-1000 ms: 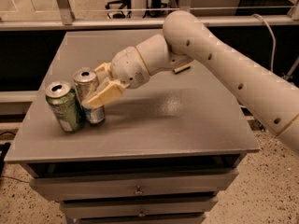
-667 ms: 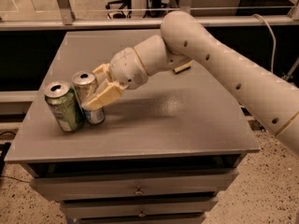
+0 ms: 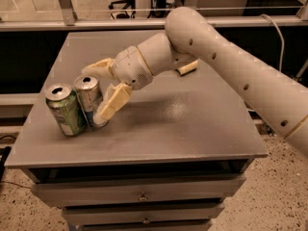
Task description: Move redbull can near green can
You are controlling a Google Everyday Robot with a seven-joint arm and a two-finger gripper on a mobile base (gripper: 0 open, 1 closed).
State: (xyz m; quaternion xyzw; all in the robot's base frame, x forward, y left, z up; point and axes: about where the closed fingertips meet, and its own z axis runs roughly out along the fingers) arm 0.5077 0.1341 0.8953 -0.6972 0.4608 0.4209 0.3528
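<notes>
The redbull can (image 3: 88,96), slim and silver with a silver top, stands upright at the table's front left. It touches the right side of the wider green can (image 3: 65,110), which also stands upright. My gripper (image 3: 93,95) reaches in from the right and straddles the redbull can. One cream finger (image 3: 111,103) lies against the can's near right side. The other finger (image 3: 98,66) sits behind the can's top. The gripper is open around the redbull can, which rests on the table.
The grey table top (image 3: 192,124) sits over a drawer unit (image 3: 142,196). A small cream object (image 3: 186,69) lies on the table behind my arm. The table's front edge is close to the cans. A rail and glass panel run behind the table.
</notes>
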